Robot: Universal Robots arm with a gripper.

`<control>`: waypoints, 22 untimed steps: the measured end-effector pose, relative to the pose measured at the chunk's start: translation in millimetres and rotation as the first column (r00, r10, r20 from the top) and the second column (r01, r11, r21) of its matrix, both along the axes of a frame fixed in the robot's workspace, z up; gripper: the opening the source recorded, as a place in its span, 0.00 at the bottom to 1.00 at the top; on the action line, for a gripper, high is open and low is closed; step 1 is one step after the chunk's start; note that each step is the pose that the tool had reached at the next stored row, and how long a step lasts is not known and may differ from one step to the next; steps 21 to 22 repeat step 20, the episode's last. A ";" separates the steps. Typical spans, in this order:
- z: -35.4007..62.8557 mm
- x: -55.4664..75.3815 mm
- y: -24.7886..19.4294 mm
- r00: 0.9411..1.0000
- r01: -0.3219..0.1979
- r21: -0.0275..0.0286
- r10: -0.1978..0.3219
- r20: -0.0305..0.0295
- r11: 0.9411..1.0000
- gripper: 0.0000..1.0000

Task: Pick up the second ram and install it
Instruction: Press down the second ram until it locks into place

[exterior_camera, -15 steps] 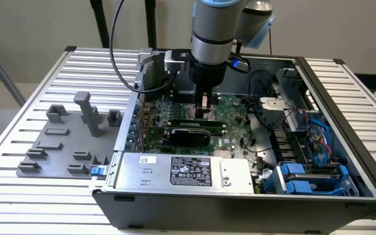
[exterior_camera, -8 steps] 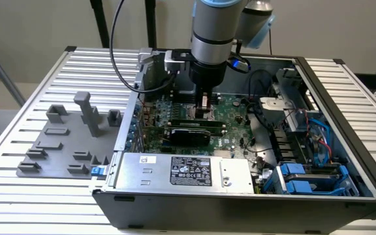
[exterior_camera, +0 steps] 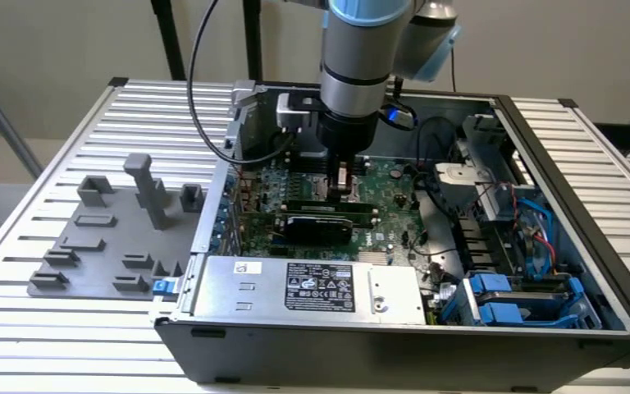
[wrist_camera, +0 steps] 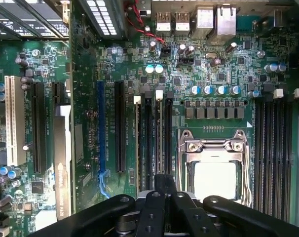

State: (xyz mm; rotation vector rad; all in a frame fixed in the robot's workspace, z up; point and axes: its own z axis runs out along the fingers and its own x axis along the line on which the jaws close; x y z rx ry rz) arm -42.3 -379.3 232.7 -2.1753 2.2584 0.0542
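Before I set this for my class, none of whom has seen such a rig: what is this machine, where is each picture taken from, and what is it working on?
The machine is a robot arm with a grasping hand at its tip. The exterior view comes from a camera standing off the arm. The wrist view comes from a camera on the arm itself, looking down past the hand.

An open computer case lies on a slatted metal table. At the exterior view's left sits a grey parts tray.

The hand reaches into the case, over the green motherboard. It hangs above the long memory slots beside the square CPU socket. I cannot tell whether it holds a memory stick.
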 end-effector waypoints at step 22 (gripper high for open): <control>7.4 0.0 0.6 1.000 0.000 0.000 0.000 0.000 1.000 0.00</control>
